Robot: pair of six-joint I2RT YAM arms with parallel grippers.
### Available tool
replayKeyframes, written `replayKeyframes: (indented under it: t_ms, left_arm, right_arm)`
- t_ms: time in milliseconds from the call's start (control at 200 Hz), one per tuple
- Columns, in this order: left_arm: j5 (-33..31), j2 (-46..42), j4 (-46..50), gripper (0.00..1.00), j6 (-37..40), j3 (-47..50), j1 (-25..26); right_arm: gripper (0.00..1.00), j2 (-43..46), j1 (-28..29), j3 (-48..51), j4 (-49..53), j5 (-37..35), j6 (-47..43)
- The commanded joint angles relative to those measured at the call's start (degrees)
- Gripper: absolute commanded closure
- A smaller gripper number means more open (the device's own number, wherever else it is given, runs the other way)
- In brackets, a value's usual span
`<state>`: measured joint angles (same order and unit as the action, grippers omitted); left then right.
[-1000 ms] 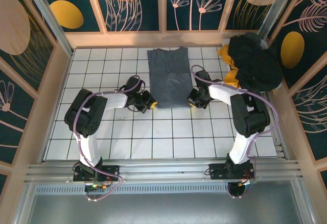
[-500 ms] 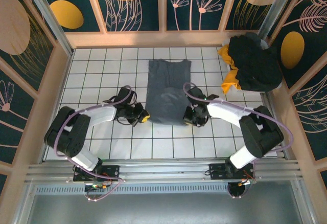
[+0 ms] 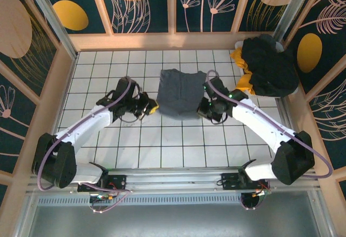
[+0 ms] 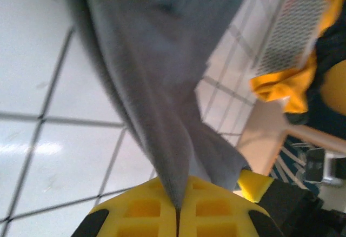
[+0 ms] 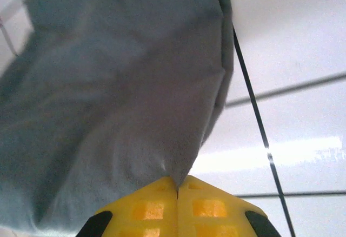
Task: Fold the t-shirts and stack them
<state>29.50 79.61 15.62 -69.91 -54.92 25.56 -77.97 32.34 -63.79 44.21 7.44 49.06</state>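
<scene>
Both pinch the soft slate grey-blue cloth t-shirt — left gripper at its seven o'clock, right gripper at five.

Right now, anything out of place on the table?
Only the far-right corner: black t-shirt and yellow-orange t-shirt lie crumpled in a heap, overhanging the tiles. Grey t-shirt is pinched by left gripper and right gripper.
</scene>
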Motion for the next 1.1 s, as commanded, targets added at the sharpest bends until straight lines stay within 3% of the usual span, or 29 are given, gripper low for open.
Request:
replayKeyframes:
  t_ms: [0,285,686,721,746,821,861,971,1096]
  left_arm:
    - [-1.9,5.2,-0.2,1.00,-1.1,-7.6,-1.2]
    - [-0.7,18.1,-0.3,1.00,1.9,-24.4,-4.7]
    - [0.6,43.7,-1.0,1.00,4.9,-47.5,-7.2]
    - [0.0,46.3,0.3,1.00,5.6,-50.5,-7.5]
    - [-0.3,47.9,0.6,0.93,5.8,-52.4,-7.8]
    - [0.4,52.1,0.8,0.53,5.8,-58.0,-8.5]
    - [0.2,53.7,2.5,0.40,6.1,-61.0,-8.6]
    - [-3.0,51.3,7.1,0.38,7.6,-62.1,-8.4]
    - [-5.7,37.9,0.6,0.39,4.4,-42.9,-7.0]
  right_arm:
    - [1.00,-3.5,-3.3,-6.9,2.3,-2.4,-0.2]
    - [1.00,-15.2,-9.8,-21.4,-0.4,-3.8,-4.1]
    - [1.00,-34.0,-16.6,-34.4,-7.7,-1.1,-9.1]
    - [0.92,-36.6,-17.5,-36.4,-8.0,0.7,-9.5]
    - [0.83,-38.5,-18.2,-38.1,-7.4,1.3,-9.4]
    - [0.53,-43.3,-18.9,-45.2,-3.8,0.5,-9.8]
    - [0.44,-44.5,-18.9,-48.5,-2.8,-0.2,-10.5]
    - [0.34,-43.3,-18.9,-52.1,-2.6,-1.9,-13.1]
    - [0.33,-37.2,-19.0,-47.4,-3.3,-3.7,-14.4]
